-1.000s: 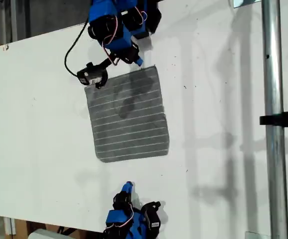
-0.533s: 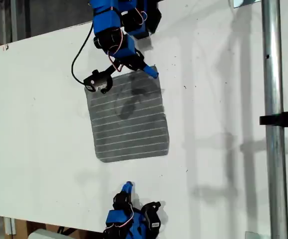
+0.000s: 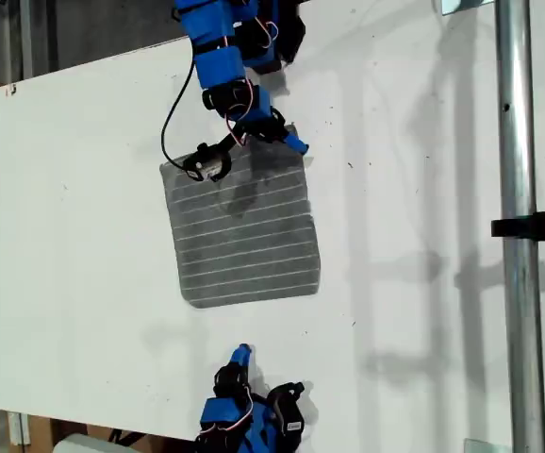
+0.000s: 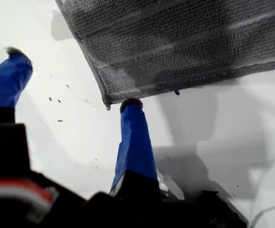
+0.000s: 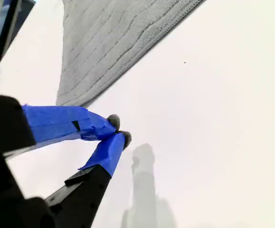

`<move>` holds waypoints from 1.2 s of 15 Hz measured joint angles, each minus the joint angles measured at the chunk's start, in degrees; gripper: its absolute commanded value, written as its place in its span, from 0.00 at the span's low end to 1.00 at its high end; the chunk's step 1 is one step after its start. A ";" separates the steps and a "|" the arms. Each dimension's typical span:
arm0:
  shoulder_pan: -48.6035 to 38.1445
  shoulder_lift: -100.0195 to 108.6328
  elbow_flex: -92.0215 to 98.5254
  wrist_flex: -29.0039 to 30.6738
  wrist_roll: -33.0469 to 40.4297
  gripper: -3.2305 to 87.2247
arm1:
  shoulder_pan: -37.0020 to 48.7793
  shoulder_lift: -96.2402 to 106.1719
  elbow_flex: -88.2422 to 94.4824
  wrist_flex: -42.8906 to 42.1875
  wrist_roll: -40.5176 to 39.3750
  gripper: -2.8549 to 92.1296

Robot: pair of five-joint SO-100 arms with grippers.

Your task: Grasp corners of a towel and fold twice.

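The grey striped towel point(image 3: 244, 226) lies flat on the white table point(image 3: 423, 189). My first gripper point(image 3: 287, 140) hangs open over the towel's upper-right corner as the exterior view shows it. In the first wrist view one blue fingertip point(image 4: 130, 103) sits right at that rounded corner point(image 4: 108, 99) of the towel point(image 4: 185, 42), while the other fingertip point(image 4: 14, 53) is off the cloth over bare table; my first gripper point(image 4: 73, 78) holds nothing. My second gripper point(image 3: 242, 352) is shut and empty, short of the towel's near edge. The second wrist view shows my second gripper point(image 5: 120, 130) apart from the towel point(image 5: 113, 42).
A vertical metal pole point(image 3: 513, 142) with a black clamp point(image 3: 541, 225) stands at the exterior view's right. The table's edge point(image 3: 65, 71) runs slanted along the exterior view's upper left. A black cable point(image 3: 171, 123) loops beside the first arm.
The first arm has swung toward the exterior view's right along the towel's upper edge, bringing its fingertip to the upper-right corner. The second arm and the towel have not moved.
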 measured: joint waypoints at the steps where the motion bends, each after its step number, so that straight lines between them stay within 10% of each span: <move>1: 0.00 0.00 0.00 0.00 0.00 0.04 | 1.23 -1.67 0.88 -1.85 -0.97 0.39; 5: 0.00 0.00 0.00 0.00 -0.18 0.04 | 8.96 -3.08 1.49 -5.54 -6.59 0.03; 14: 0.00 0.00 0.00 0.00 -0.18 0.04 | 8.35 -2.37 -29.62 19.16 0.62 0.03; 18: 0.00 0.00 0.00 0.00 -0.18 0.04 | 9.05 11.34 -31.99 11.95 14.50 0.03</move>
